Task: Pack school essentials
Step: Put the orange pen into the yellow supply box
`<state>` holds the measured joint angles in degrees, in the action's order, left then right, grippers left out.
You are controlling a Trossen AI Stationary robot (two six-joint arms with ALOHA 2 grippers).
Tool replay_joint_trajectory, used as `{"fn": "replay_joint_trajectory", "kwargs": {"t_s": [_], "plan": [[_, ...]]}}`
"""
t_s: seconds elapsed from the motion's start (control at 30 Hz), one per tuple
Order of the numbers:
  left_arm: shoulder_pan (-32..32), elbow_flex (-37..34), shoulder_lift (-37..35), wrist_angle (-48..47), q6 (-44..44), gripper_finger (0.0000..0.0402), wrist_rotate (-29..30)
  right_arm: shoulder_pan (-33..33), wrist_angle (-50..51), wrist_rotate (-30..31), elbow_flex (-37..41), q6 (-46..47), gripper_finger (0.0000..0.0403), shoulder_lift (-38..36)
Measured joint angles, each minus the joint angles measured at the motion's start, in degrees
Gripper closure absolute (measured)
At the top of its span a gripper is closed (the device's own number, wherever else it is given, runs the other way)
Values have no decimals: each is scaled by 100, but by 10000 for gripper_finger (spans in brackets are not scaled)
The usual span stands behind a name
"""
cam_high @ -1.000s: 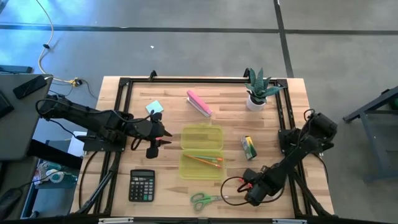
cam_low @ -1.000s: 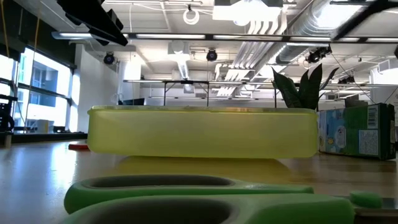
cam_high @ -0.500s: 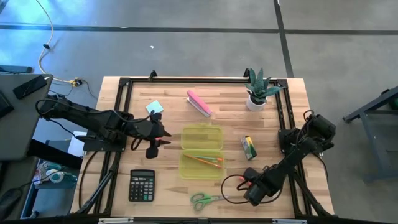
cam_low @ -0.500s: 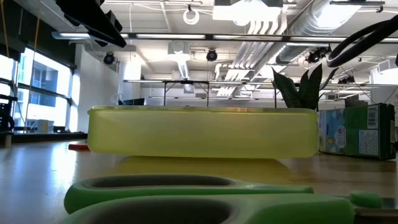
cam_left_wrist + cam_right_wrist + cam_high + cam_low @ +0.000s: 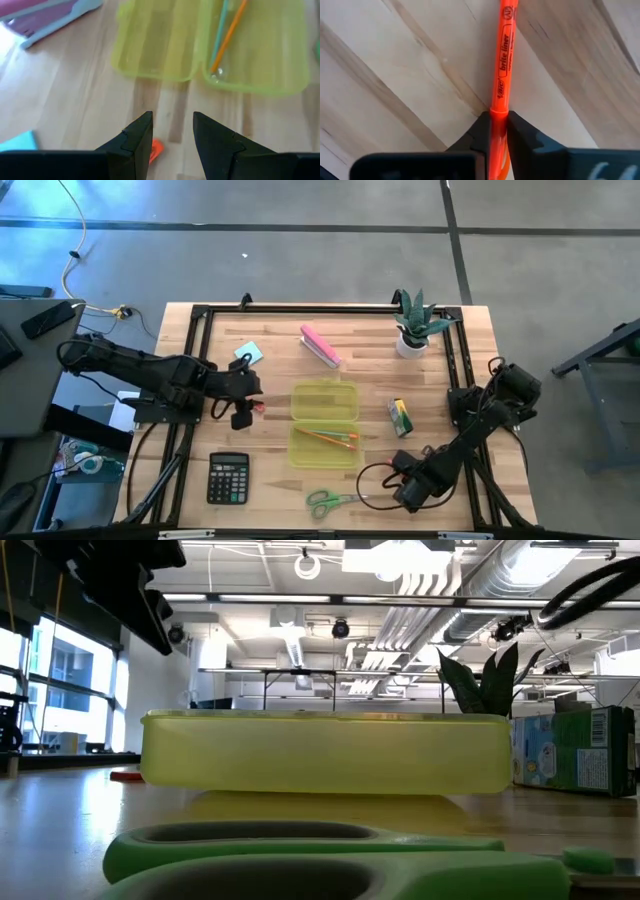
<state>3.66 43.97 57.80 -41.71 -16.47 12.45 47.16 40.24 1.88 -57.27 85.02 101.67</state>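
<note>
An open yellow-green case (image 5: 325, 425) lies mid-table with orange and teal pens (image 5: 328, 437) in its near half. Green-handled scissors (image 5: 325, 502) lie near the front edge and fill the bottom of the low view (image 5: 300, 860). A crayon box (image 5: 400, 417) stands right of the case, and a light-blue note pad (image 5: 250, 352) lies at the far left. My right gripper (image 5: 499, 117) is shut on an orange highlighter (image 5: 504, 60) at the near right. My left gripper (image 5: 172, 117) hovers open left of the case, with a small orange piece (image 5: 156, 150) beside one finger. My right gripper pinches the highlighter's barrel (image 5: 499, 107) between its two fingers, one on each side. The barrel runs on forward past the fingertips over the wooden table top. Whether it still lies on the wood or is lifted does not show.
A pink oblong block (image 5: 320, 345) and a potted plant (image 5: 415, 325) stand at the far side. A black calculator (image 5: 228, 477) lies near the front left. A black frame (image 5: 200, 315) borders the table top. A cable loop (image 5: 372, 480) hangs by my right gripper.
My right gripper has shut on the orange highlighter. My left gripper has drawn back a little toward the table's left edge and shows lower in the low view.
</note>
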Motion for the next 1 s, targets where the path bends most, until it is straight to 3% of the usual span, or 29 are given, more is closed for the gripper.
{"fn": "replay_joint_trajectory", "kwargs": {"t_s": [0.3,0.57,0.8,1.0], "plan": [[-224,2,1,-453,7,271,190,137,-514,1400,-111,-315,377,-290],[-515,2,2,-568,-362,271,191,-380,-423,2552,-787,-2092,376,-381],[-710,2,4,-764,-746,271,166,-1331,-627,2669,-1179,-3909,375,-385],[-706,4,4,-1009,-843,271,136,-2061,-1262,2367,-1187,-4977,375,-344]]}}
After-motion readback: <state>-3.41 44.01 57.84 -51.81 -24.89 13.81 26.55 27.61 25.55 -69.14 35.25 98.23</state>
